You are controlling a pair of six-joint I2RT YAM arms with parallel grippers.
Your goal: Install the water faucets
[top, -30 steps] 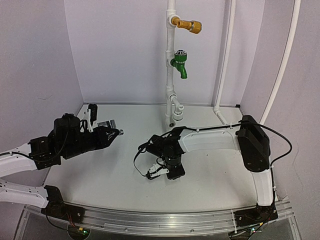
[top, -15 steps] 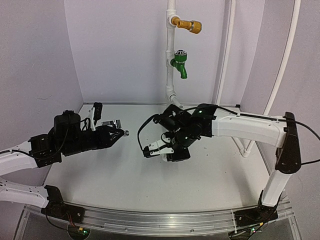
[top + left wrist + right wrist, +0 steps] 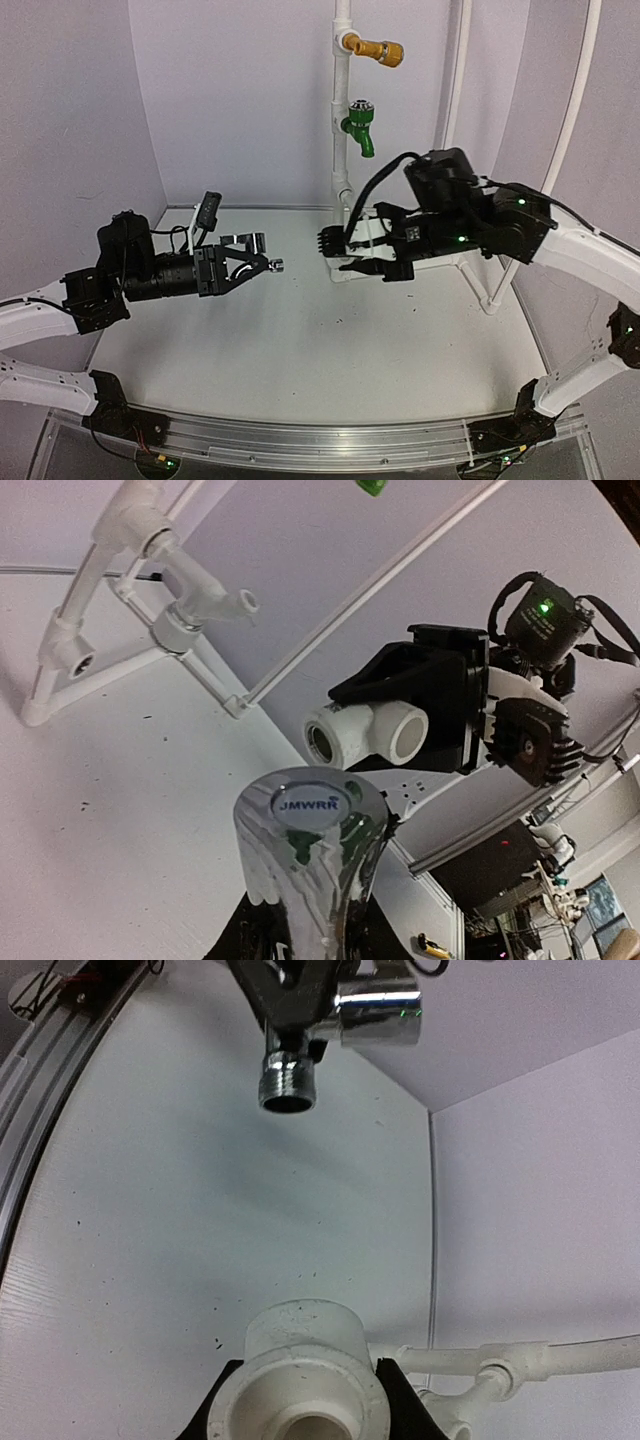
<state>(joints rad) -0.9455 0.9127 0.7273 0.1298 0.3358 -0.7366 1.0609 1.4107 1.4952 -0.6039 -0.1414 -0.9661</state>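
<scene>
**Metal tap [image 3: 252,247] and white fitting [image 3: 365,735] held clear of the table [image 3: 300,350]**

Your left jaws are closed on the body of the metal tap, which hangs above the left half of the table with its threaded end pointing toward the right arm. Your right jaws are clamped on the sides of the white fitting, also in the air, just in front of the upright pipe stand [image 3: 342,120] at the back wall. In the right wrist view you see the fitting's round socket facing the tap's threaded end; the two parts are apart, not touching. In the left wrist view the tap's capped top fills the foreground.
</scene>
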